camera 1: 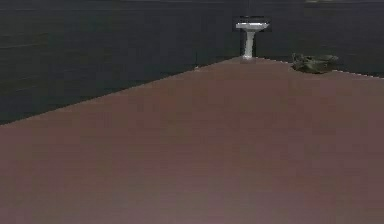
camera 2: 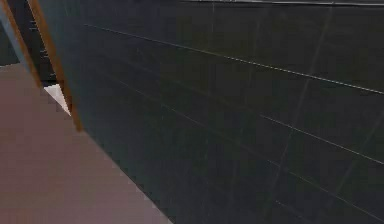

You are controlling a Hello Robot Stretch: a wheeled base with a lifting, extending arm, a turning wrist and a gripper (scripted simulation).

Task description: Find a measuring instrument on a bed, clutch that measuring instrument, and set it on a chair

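In the forward view a reddish-brown floor (camera 1: pixel 200 140) runs to a far corner between dark walls. A small white pedestal-shaped thing (camera 1: pixel 250 36) stands in that corner. To its right a low dark greenish thing (camera 1: pixel 314 63) lies on the floor by the wall; its kind cannot be told.
A dark tiled wall (camera 2: pixel 240 110) stands close along the arm side view. At that view's left a wooden door frame (camera 2: pixel 55 70) borders an opening, with a strip of floor (camera 2: pixel 50 170) below. A dark wall (camera 1: pixel 90 45) lines the forward view's left; open floor lies ahead.
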